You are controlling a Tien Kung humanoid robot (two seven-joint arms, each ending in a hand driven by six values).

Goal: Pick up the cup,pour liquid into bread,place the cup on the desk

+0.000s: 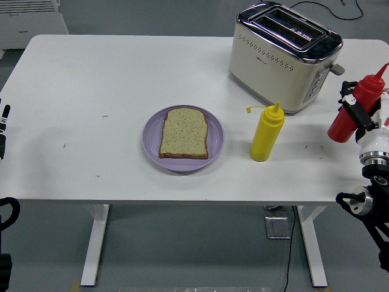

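Here, right hand [364,115] grips unlabelled red bottle [355,111].

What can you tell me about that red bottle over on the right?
The red squeeze bottle looks like soft plastic, with a rounded shoulder narrowing to a pointed nozzle at its top. It is tilted, the nozzle leaning toward the upper right, over the table's right edge. The robot's right hand grips it around the middle, black fingers crossing its body. Its base seems to be off the table, though I cannot be sure. It stands apart from the yellow squeeze bottle and the toaster.
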